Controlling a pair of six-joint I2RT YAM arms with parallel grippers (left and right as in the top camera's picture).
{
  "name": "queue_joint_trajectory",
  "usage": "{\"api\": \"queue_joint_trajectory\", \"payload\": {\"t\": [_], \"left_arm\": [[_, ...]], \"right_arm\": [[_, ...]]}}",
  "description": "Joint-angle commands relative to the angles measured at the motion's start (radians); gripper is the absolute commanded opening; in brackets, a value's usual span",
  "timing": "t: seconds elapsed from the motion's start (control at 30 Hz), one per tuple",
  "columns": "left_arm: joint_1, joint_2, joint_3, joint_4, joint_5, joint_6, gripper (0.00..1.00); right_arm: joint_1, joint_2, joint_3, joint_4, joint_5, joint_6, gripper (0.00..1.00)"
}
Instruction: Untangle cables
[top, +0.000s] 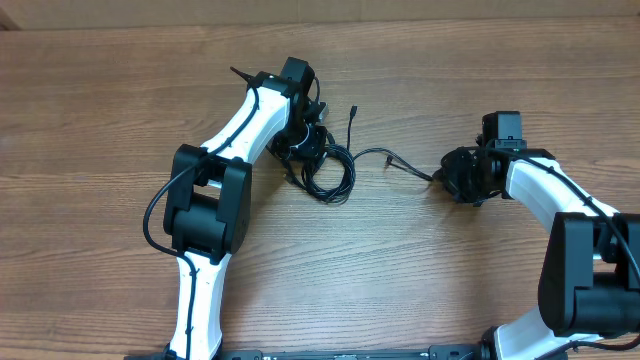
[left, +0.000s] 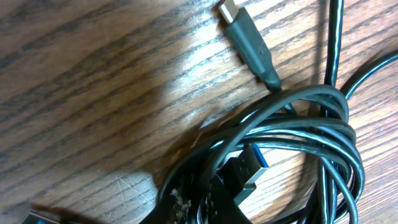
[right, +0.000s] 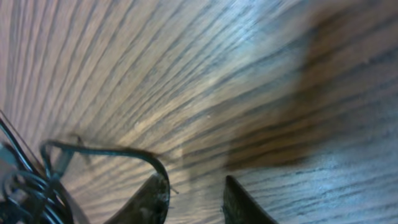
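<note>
**Coil Bunched Left, One Strand Drawn Right**

On the left, the left gripper (top: 303, 150) was down on top of the cables (top: 330, 175), and that was where the whole knot sat: just left of centre, mid-table. Jaws there? Could not tell, neither view showed the fingers plainly. Its wrist camera looked onto several loops lying over one another, a slim plug (left: 245, 40) lying free at the far side and a blue-tongued plug (left: 249, 168) trapped under the loops.

Moving right, a single strand (top: 400, 160) ran out from the coil toward the right gripper (right: 193, 186). Its jaws stood apart with only bare wood in the gap. The strand curled up against one of the fingers (right: 152, 199), touching or just beside it, hard to call.

So the step looked like a pull-apart: left side pinning the bunch, right side drawing one line out. The next move would call for the right jaws to get around that strand and drag it rightward while the coil was held down.

Room was generous. The table (top: 100, 100) lay bare to the far, near and left, with no edge close to the work.
</note>
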Motion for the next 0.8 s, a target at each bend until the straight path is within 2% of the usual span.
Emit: {"api": "queue_joint_trajectory", "payload": {"t": [0.0,0.17,0.2,0.33,0.47,0.67,0.77], "left_arm": [[-0.002,0.024,-0.027,0.0,-0.054,-0.003,0.14],[-0.002,0.024,-0.027,0.0,-0.053,-0.003,0.15],[-0.002,0.024,-0.027,0.0,-0.053,-0.003,0.18],[-0.002,0.024,-0.027,0.001,-0.053,-0.003,0.41],[-0.002,0.024,-0.027,0.001,-0.054,-0.003,0.49],[-0.002,0.024,-0.027,0.001,-0.054,-0.003,0.49],[-0.002,0.024,-0.027,-0.001,-0.053,-0.003,0.5]], "right_arm": [[-0.005,-0.025,-0.003,-0.001,0.019,-0.018,0.41],[0.0,-0.025,-0.003,-0.009,0.005,-0.018,0.53],[0.008,-0.025,-0.003,-0.011,0.005,-0.018,0.56],[0.06,-0.025,-0.003,-0.005,0.006,-0.018,0.66],[0.115,-0.025,-0.003,0.013,0.006,-0.017,0.72],[0.187,-0.025,-0.003,0.066,0.009,-0.017,0.79],[0.189,-0.027,0.003,0.045,-0.004,-0.018,0.8]]}}
